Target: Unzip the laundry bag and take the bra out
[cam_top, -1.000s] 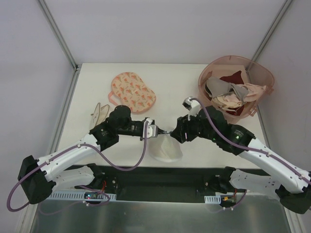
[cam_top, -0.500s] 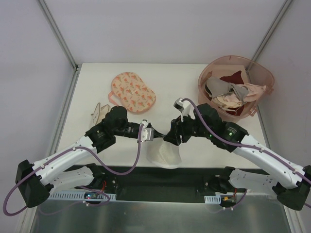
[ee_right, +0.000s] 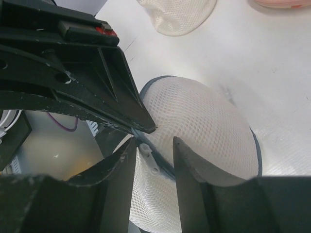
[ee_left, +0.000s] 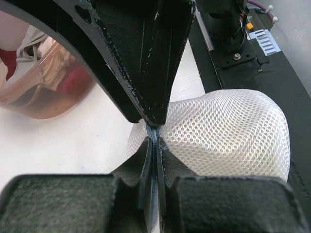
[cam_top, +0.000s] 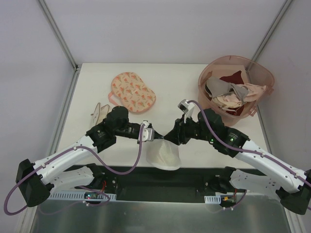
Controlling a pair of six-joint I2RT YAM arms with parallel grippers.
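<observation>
The white mesh laundry bag (cam_top: 165, 154) hangs above the table's near edge, its dome bulging in the left wrist view (ee_left: 228, 131). My left gripper (cam_top: 153, 136) is shut on the bag's grey-blue zipper rim (ee_left: 153, 145). My right gripper (cam_top: 168, 138) faces it, tip to tip. Its jaws are open, one on each side of the white zipper pull (ee_right: 148, 158), and do not pinch it. The rim curves round the bag (ee_right: 194, 116) in the right wrist view. The bra is hidden.
A pink tub (cam_top: 236, 92) of beige, grey and maroon garments stands at the back right. A flat pink printed pouch (cam_top: 133, 91) lies at the back left, with a beige item (cam_top: 99, 113) near it. The black base rail (cam_top: 165, 182) runs just below the bag.
The bag has moved toward the near edge and hangs lower. The left gripper has kept hold of the rim. The right gripper shifted left, then settled at the zipper pull.
</observation>
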